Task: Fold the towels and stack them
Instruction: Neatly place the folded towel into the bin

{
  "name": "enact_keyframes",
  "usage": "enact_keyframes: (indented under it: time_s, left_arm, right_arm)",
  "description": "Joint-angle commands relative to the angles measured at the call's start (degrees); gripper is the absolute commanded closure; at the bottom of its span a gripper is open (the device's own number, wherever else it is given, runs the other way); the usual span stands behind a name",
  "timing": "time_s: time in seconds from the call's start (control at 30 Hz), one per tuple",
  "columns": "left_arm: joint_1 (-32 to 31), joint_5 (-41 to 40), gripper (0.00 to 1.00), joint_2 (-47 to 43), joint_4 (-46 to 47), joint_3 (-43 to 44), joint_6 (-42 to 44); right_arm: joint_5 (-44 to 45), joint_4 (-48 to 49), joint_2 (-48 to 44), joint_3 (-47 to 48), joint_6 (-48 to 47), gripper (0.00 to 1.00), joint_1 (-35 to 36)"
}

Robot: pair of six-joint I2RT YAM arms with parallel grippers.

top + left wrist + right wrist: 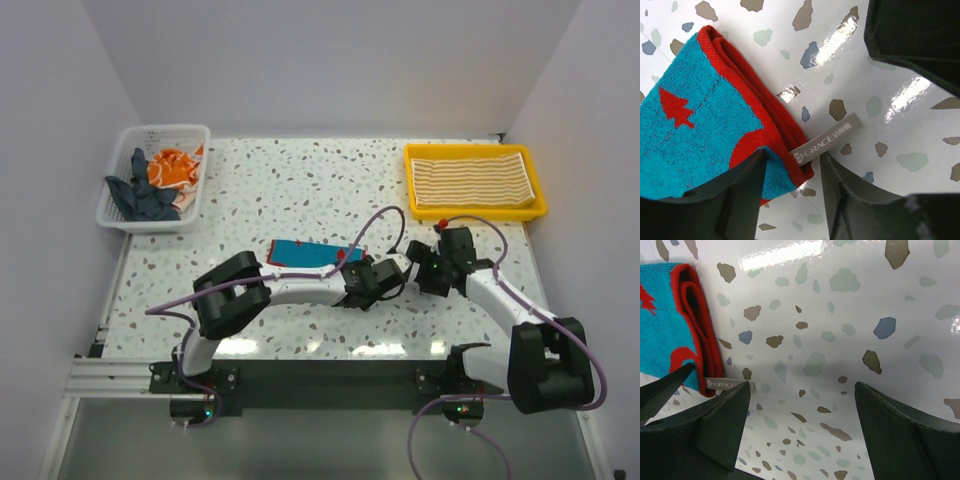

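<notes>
A folded teal towel [308,252] with red marks and a red edge lies on the table in the middle. My left gripper [352,272] is open at its right end. In the left wrist view the towel's corner [715,125] and its grey label [827,140] sit between the spread jaws of my left gripper [792,156]. My right gripper [412,270] is open and empty just right of the towel. In its wrist view it [802,385] hangs over bare table with the towel [670,315] at the left. A tan-and-white striped towel [473,178] lies folded in the yellow tray [411,180].
A white mesh basket [165,130] at the back left holds a crumpled orange towel [170,168] and a dark blue-grey towel [145,195]. White walls close in the table on the left, back and right. The two grippers are close together.
</notes>
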Motion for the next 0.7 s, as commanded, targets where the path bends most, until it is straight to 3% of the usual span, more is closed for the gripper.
enact_keyframes:
  time_s: [0.0, 0.2, 0.27, 0.37, 0.53, 0.67]
  left_arm:
    - [-0.1, -2.7, 0.49, 2.2, -2.4, 0.0, -0.4]
    - [0.8, -2.8, 0.67, 2.6, -1.9, -2.5, -2.7]
    - [1.4, -2.0, 0.84, 2.1, -1.0, -4.0, -3.5]
    - [2.2, 0.2, 1.00, 0.1, 1.0, -5.7, -4.2]
    - [2.8, 3.9, 1.00, -4.9, 3.4, -6.4, -4.7]
    - [3.5, 5.1, 1.00, -7.6, 3.9, -6.5, -5.0]
  right_arm:
    - [-2.4, 1.9, -1.6, -0.2, 1.2, 0.11, -0.2]
    - [-4.2, 3.2, -2.2, -0.4, 2.3, 0.11, -0.2]
    - [-5.5, 4.7, -2.2, -1.0, 3.5, 0.11, -0.2]
    - [-8.0, 8.3, -1.7, -2.3, 6.9, 0.10, -0.2]
    - [-11.6, 18.0, 0.4, -4.6, 16.7, 0.02, 0.2]
    - [-9.0, 22.7, 2.5, -5.0, 23.4, 0.01, 2.2]
